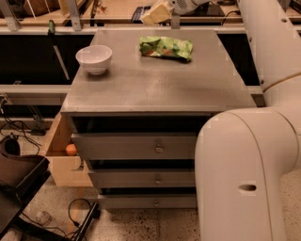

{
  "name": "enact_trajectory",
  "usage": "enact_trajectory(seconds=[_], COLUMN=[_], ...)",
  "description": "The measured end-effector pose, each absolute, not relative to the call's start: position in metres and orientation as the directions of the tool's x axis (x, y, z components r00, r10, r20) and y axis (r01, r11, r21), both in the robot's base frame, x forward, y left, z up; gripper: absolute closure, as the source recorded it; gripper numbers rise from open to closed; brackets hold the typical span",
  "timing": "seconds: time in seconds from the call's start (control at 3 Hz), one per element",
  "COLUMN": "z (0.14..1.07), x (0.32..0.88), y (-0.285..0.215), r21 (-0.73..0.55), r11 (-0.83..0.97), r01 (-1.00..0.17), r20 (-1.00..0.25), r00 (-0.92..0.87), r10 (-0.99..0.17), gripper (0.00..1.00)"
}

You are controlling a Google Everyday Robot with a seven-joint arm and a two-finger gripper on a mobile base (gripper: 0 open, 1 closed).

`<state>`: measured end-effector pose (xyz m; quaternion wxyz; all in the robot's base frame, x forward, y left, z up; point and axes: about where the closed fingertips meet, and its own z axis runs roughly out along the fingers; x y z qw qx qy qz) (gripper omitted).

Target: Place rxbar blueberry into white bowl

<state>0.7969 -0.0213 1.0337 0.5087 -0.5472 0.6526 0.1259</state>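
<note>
Camera view. The grey cabinet top (155, 89) lies open across its front half. The white bowl (94, 59), plain and glossy, sits near the left edge, and the green bag (165, 47) near the rear. The gripper (157, 12) hangs over the rear edge; its grasp cannot be told. A dark flat shape touching it is seemingly the rxbar blueberry (140, 14).

Nothing legible anywhere: print on the green bag (165, 47), far centre of the cabinet top (160, 89), unreadable; no lettering made out on the white bowl (94, 59), far left, nor on the gripper (157, 12) hovering over the far edge
</note>
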Motion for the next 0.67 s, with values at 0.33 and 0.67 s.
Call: enact_trajectory(seconds=[0.33,0.67], z=[1.039,1.029], x=[0.806,0.815], y=[0.018,0.045], r21=[-0.41,-0.429], r11=[0.343,0.333], r01=[-0.845,-0.84], r20=[-0.787,-0.741], r00=[0.137,0.116], r10=[-0.602,-0.661], gripper=[1.0,1.0])
